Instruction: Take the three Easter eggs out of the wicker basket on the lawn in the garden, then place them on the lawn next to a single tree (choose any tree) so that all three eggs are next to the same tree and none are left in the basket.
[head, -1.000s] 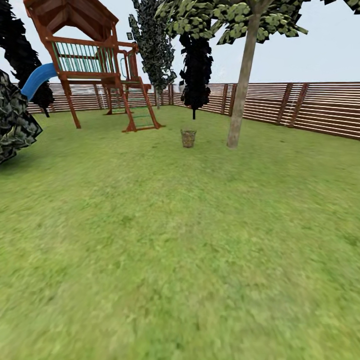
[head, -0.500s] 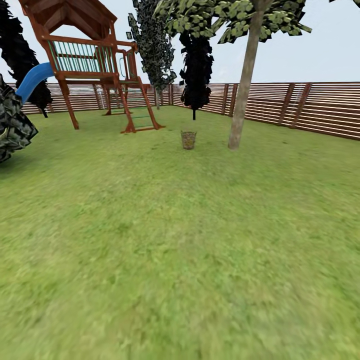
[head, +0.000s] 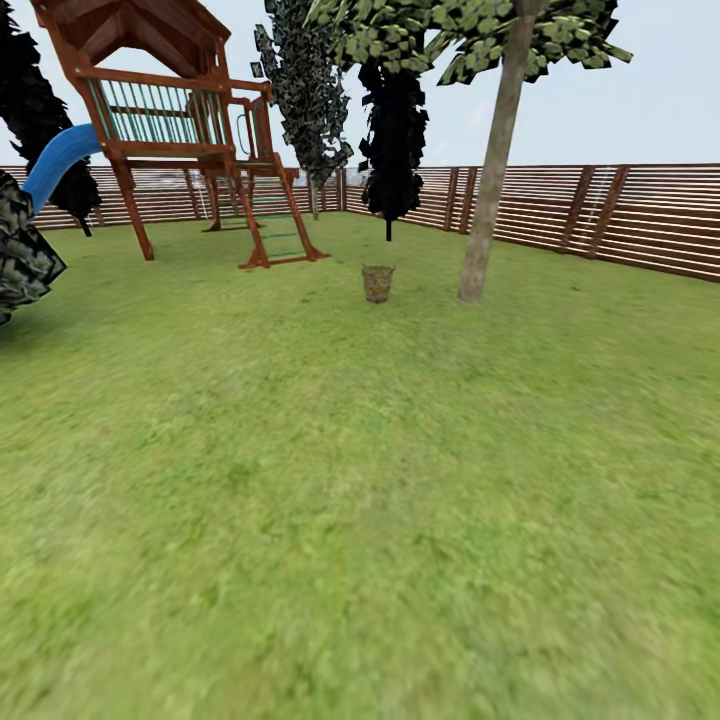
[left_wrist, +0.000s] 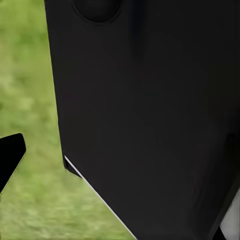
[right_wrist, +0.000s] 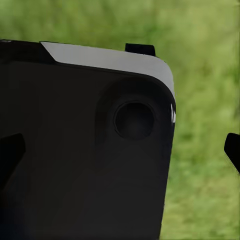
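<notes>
Head view: approach step, judged from the distance left. Basket (head: 377, 283) stands on the lawn (head: 360, 480) far ahead, just beside the tree (head: 490, 190); its contents are too small to tell, and no eggs can be made out. Wrist views show dark robot body over grass; finger opening and hold cannot be told. The next move calls for driving closer until the basket lies within reach of the fingers.

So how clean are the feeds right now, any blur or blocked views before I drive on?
Head view: the near lawn is smeared and soft, while the wicker basket and tree beyond look sharper; flat, even light with hardly any shadows. Left wrist view: a dark robot panel blocks most of the frame, grass blurry beside it. Right wrist view: similar, a dark panel over out-of-focus grass.
</notes>
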